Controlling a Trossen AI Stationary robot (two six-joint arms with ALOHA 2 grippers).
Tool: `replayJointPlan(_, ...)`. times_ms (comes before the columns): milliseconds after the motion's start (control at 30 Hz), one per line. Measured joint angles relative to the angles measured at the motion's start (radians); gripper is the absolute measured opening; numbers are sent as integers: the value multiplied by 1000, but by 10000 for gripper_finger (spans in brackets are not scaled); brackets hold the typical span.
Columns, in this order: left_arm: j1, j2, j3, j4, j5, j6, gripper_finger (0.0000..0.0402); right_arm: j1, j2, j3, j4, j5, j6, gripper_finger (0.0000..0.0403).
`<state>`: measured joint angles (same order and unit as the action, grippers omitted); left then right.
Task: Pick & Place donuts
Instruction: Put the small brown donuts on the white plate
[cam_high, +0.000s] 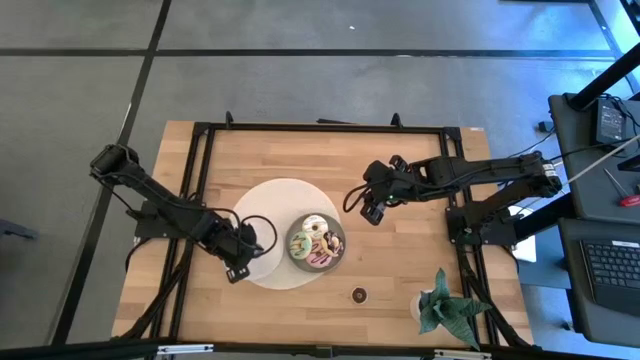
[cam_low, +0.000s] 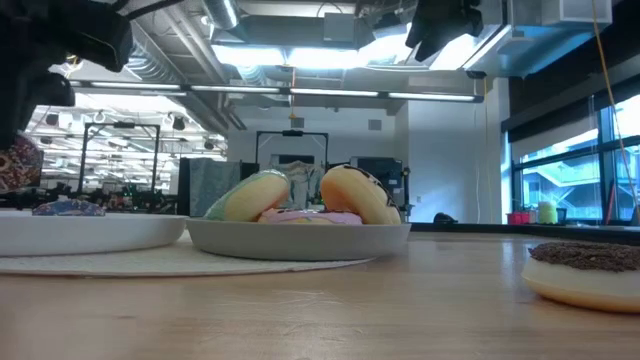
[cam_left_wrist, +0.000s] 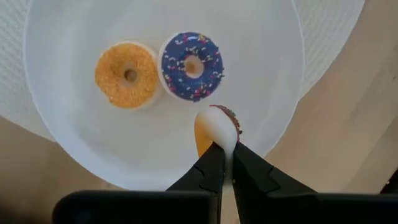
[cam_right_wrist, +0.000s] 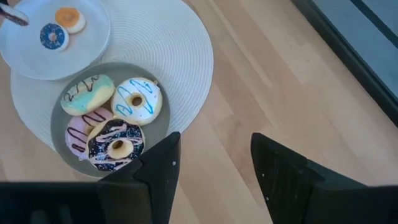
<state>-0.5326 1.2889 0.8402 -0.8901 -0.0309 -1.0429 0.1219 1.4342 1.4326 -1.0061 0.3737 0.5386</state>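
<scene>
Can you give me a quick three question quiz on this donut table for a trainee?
1. True or false: the left gripper is shut on a small donut above the white plate.
2. How many large donuts lie in the grey plate? A) two B) four C) six
3. Fill in: on the white plate, the purple donut lies beside an ______ one.

Key:
1. True; its fingers pinch the donut's edge.
2. B: green, white, pink and dark brown.
3. Orange.
</scene>
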Motion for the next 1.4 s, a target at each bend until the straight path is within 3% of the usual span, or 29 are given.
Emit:
replayJointPlan(333, -12, 0, 0, 0, 4, 85, 17, 0, 0, 0, 0, 0, 6, 197)
replayJointPlan(633, -16, 0, -41, 38, -34, 6, 17, 0, 0, 0, 3, 0, 5, 197)
replayJointPlan(933, -31, 0, -152, 234, 32, -44, 17, 0, 0, 0, 3, 0, 3, 197)
replayJointPlan(1400, -31, 1, -164, 237, 14, -20, 28, 0, 0, 0, 3, 2, -1, 197)
